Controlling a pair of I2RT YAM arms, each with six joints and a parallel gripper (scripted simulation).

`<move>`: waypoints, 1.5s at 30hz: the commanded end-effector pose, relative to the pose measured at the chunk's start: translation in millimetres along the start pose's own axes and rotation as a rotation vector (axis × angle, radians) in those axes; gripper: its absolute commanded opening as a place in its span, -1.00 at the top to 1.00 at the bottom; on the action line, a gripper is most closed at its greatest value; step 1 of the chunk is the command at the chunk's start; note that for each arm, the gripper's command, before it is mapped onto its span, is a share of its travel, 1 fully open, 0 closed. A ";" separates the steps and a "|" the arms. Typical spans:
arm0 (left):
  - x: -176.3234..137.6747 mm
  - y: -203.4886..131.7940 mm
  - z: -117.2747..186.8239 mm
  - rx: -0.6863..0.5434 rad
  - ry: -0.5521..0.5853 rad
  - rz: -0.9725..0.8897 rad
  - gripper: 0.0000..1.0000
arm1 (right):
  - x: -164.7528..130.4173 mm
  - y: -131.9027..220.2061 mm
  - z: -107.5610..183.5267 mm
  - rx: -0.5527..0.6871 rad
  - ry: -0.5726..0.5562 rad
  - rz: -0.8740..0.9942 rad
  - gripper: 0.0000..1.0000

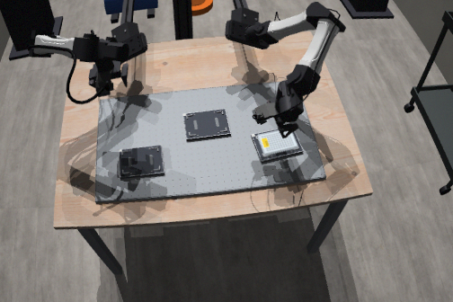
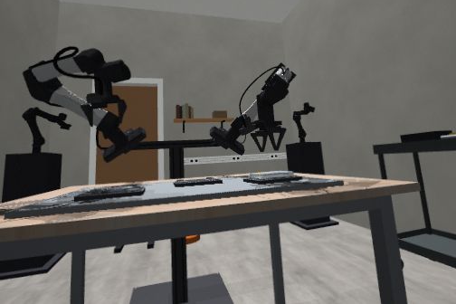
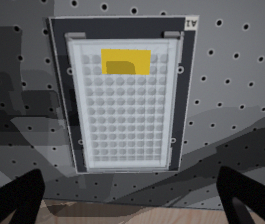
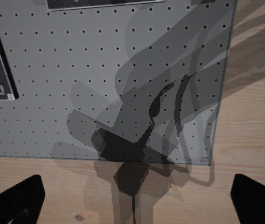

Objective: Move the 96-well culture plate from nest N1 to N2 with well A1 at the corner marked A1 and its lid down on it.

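The lidded 96-well plate (image 1: 280,143) (image 2: 271,176) (image 3: 123,115) sits in nest N2 (image 1: 257,147) (image 3: 182,100). It looks flat inside the locators, with its lid down. Its yellow label lies at the nest end that bears the A1 mark (image 3: 191,23); the plate's own A1 lettering cannot be read. My left gripper (image 1: 274,124) (image 2: 269,148) (image 3: 131,176) is open and empty, above the plate and clear of it. Nest N1 (image 1: 155,172) (image 2: 109,193) is empty. My right gripper (image 1: 116,84) (image 4: 136,183) is open and empty, raised near the board's back corner.
A third, empty nest (image 1: 207,125) (image 2: 199,183) lies between N1 and N2 on the perforated grey board (image 1: 216,177) (image 4: 53,115). The board lies on a wooden table (image 1: 180,206). Arm shadows cross the board.
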State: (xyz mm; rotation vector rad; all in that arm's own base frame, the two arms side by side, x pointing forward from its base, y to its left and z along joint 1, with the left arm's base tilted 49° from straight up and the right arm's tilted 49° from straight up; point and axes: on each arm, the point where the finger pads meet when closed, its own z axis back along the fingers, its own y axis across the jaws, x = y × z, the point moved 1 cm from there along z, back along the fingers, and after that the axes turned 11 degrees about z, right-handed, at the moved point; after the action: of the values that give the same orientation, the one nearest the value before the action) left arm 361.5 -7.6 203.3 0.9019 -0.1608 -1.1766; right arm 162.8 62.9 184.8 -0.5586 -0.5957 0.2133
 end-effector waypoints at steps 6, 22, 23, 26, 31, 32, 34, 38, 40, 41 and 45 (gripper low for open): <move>0.1 1.9 3.5 0.006 -0.004 0.008 -1.00 | -3.1 1.0 1.4 -0.092 0.044 0.018 -1.00; -20.1 -29.6 35.5 0.008 -0.005 0.298 -1.00 | -3.1 1.0 1.4 -0.092 0.044 0.018 -1.00; -22.3 -32.9 38.4 0.008 -0.004 0.332 -1.00 | -3.1 1.0 1.4 -0.092 0.044 0.018 -1.00; -28.8 -42.8 47.2 0.008 -0.004 0.431 -1.00 | -3.1 1.0 1.4 -0.092 0.044 0.018 -1.00; -30.1 -46.7 55.4 0.006 -0.002 0.529 -1.00 | -3.1 1.0 1.4 -0.092 0.044 0.018 -1.00; -36.6 -49.4 62.1 0.015 -0.013 0.577 -1.00 | -3.1 1.0 1.4 -0.092 0.044 0.018 -1.00; -41.7 -62.3 64.9 0.007 -0.003 0.630 -1.00 | -3.1 1.0 1.4 -0.092 0.044 0.018 -1.00; -50.2 -71.1 79.3 0.012 -0.011 0.774 -1.00 | -3.1 1.0 1.4 -0.092 0.044 0.018 -1.00; -52.4 -79.4 82.7 0.007 0.000 0.827 -1.00 | -3.1 1.0 1.4 -0.092 0.044 0.018 -1.00; -52.8 -80.8 85.9 0.007 0.001 0.859 -1.00 | -3.1 1.0 1.4 -0.092 0.044 0.018 -1.00; -61.7 -92.0 99.7 0.009 -0.004 0.998 -1.00 | -3.1 1.0 1.4 -0.092 0.044 0.018 -1.00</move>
State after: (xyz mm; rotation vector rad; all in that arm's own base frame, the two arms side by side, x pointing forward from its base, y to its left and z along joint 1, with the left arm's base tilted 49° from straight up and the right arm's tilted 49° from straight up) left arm 237.4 -20.1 227.7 0.6814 -0.5553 -0.4267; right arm 162.8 62.9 184.8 -0.5586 -0.5957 0.2133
